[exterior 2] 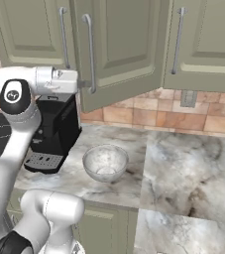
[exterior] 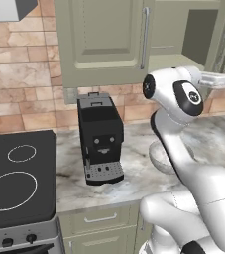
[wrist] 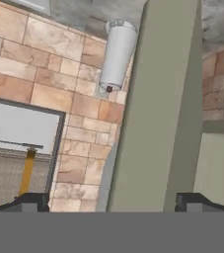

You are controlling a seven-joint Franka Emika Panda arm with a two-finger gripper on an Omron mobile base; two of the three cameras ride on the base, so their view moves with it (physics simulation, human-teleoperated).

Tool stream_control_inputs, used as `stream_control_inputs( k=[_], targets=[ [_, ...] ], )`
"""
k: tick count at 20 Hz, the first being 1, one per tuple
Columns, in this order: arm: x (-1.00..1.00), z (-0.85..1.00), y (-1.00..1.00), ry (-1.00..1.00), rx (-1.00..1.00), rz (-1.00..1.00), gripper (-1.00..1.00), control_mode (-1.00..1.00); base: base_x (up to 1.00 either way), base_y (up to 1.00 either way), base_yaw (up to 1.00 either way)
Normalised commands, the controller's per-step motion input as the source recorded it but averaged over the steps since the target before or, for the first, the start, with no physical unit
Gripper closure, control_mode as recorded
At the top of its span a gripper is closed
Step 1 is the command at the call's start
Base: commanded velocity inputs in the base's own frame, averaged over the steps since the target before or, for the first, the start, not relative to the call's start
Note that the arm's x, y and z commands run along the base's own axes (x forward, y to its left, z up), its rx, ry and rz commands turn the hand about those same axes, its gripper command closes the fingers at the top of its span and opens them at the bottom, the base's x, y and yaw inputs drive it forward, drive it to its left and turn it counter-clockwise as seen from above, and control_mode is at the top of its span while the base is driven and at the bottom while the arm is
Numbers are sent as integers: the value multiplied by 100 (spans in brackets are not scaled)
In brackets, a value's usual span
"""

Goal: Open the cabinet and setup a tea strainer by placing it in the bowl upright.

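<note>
I'm seeing the arm rising from the base w/ the hand up at wall-cabinet height, gripper (wrist: 111,200) jaws standing wide apart, holding nothing. In the hand view the two dark finger tips are sitting either side of the sage-green door edge, which is running up the middle of the pic; can't tell if either tip is touching it.

On the counter (exterior 2: 183,168) just in front of the arm, the bowl (exterior 2: 105,162) is sitting upright, whitish-grey, nothing inside it. In the left base view it's half hidden behind the arm's link (exterior: 159,158). Just beside it, toward the stove, the black coffee machine (exterior: 100,137) is standing against the tiled wall. The stove (exterior: 17,181) w/ its ring markings is sitting at the far left of the counter.

Above, the cabinet (exterior 2: 115,52) door is standing ajar, swung out partway toward me, its long silver bar handle (exterior 2: 90,52) next to the hand. In the left base view I'm getting a wide opening (exterior: 199,31) into the cabinet interior past the door; can't make out the tea strainer in there.

Further back in the hand view, a white cylinder (wrist: 117,54) is standing on marbled counter beyond the tiles, seen rolled over.
</note>
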Motion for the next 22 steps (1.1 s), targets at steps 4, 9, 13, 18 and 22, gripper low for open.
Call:
stream_control_inputs(
  k=[4, 9, 13, 18, 22],
  targets=[
    [-9, 0, -61, 11, -5, -13, -100, -100, 0, 0, 0],
    [-22, 0, -72, 9, -4, -15, -100, -100, 0, 0, 0],
    [-32, 0, -77, 8, -5, -21, -100, -100, 0, 0, 0],
    [-22, 0, -71, 7, -6, -21, -100, -100, 0, 0, 0],
    [-8, 0, -54, 1, -7, -18, -100, -100, 0, 0, 0]
  ],
)
